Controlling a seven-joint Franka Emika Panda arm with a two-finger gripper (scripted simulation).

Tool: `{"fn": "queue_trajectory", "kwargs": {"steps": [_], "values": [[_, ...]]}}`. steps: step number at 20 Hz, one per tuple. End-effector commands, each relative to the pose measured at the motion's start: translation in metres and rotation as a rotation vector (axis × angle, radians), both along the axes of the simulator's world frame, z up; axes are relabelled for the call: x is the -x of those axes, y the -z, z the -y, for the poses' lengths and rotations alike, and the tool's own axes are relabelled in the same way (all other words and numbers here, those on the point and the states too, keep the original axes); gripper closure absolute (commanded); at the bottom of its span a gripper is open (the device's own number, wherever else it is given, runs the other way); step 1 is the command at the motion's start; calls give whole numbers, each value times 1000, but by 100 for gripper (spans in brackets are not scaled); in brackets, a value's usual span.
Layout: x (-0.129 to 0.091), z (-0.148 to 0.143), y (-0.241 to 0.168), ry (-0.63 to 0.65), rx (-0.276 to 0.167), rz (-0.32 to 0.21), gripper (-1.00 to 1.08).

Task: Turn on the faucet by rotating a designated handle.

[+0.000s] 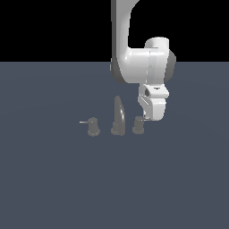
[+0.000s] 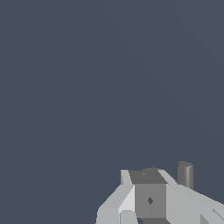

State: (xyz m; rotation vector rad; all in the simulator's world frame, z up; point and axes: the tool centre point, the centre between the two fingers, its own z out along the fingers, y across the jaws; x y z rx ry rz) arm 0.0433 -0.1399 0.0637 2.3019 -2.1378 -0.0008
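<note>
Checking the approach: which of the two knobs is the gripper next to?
The handle on the exterior view's right; the gripper overlaps its rod. The twin knob stands alone left of the spout.

Both pictures are being rendered in flat, even, rather dim light, with no single source being made out. Almost no cast shadows are being shown on the floor [image 1: 53, 188] around the faucet [image 1: 117, 117]; only faint darkening is being seen at its bases. The arm [image 1: 143, 62] above the faucet is being lit brightest, with soft shading on its underside and no hard glare. Black is being shown behind the arm. Edges are being drawn slightly soft and jagged. In the wrist view, the gripper [image 2: 151, 197] is being shaded in flat grey facets; no edge distortion is being noticed.
</note>
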Motion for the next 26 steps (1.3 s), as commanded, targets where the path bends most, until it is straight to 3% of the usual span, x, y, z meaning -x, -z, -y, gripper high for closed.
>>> {"fn": "queue_trajectory", "kwargs": {"steps": [1, 4, 5, 18, 20, 26], "values": [[8, 6, 0, 1, 0, 0, 108], [15, 10, 0, 1, 0, 0, 108], [7, 4, 0, -7, 0, 8, 108], [51, 4, 0, 0, 0, 1, 108], [41, 9, 0, 4, 8, 17, 108], [58, -9, 0, 3, 4, 9, 108]]}}
